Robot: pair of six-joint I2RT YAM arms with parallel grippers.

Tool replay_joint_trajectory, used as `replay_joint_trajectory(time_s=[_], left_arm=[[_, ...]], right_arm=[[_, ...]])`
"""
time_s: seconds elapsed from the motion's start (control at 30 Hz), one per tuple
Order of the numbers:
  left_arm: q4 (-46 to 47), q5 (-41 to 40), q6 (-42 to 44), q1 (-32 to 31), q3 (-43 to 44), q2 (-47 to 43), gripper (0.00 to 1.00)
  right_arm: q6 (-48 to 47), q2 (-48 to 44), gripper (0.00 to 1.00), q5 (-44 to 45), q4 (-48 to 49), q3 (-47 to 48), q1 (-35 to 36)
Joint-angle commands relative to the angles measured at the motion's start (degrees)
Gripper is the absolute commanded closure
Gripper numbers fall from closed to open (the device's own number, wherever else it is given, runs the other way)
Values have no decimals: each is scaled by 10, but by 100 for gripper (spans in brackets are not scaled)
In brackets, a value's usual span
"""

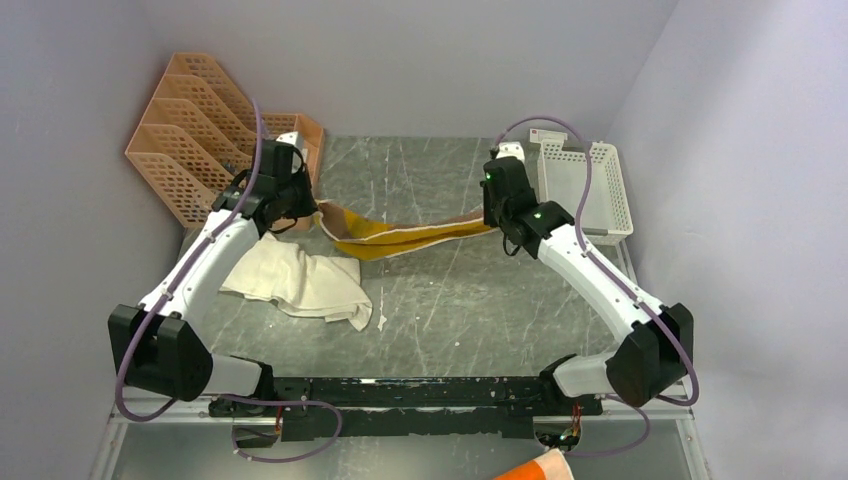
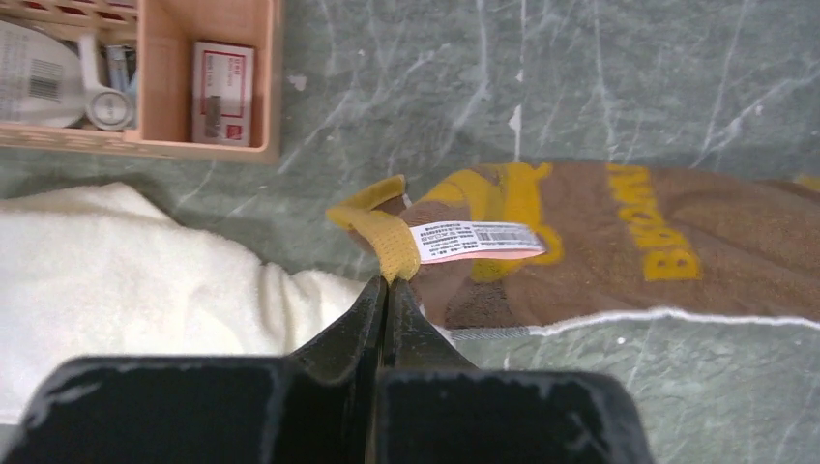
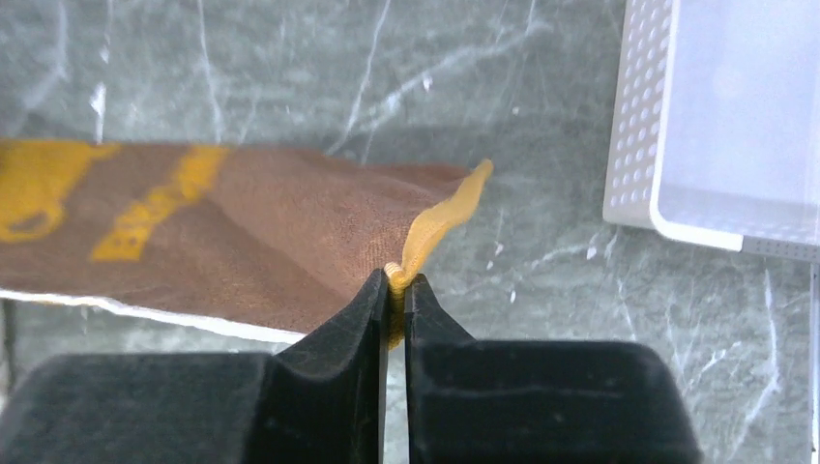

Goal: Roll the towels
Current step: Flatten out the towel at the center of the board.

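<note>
Looking from the top view, the brown towel (image 1: 410,238) stretches as a sagging band across the far half of the bench (image 1: 470,300), its long axis running left to right between the two arms. The left fingers (image 1: 310,205) are at its left end and the right fingers (image 1: 493,218) at its right end. The cream towel (image 1: 300,280) lies crumpled on the bench nearer and to the left, beside the left arm, which is plainly the closer one to it. A tan organizer (image 1: 200,130) stands in the far left corner and a white basket (image 1: 590,190) at the far right. In the left wrist view, the fingers are clenched on the yellow hem at a corner of the brown towel, next to its printed label (image 2: 476,240), and the cloth runs away to the right. In the right wrist view, the fingers pinch the yellow hem of the opposite corner, with the cloth trailing off to the left and the basket to the right. With both ends held, the towel probably has to be laid flat along this left-right line before rolling can start from one end.
</note>
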Motion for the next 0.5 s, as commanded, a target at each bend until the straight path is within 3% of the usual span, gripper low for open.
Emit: replay_joint_trajectory(time_s=[0.0,0.17,0.47], left_arm=[[-23,11,35,26,-1,-25,93],[-33,16,50,39,12,-40,93],[-86,3,73,54,201,-18,93]], right_arm=[[5,-8,100,-32,-15,-37,-4],[5,-43,100,-28,-22,-40,-4],[-35,-119,100,22,-29,100,-4]])
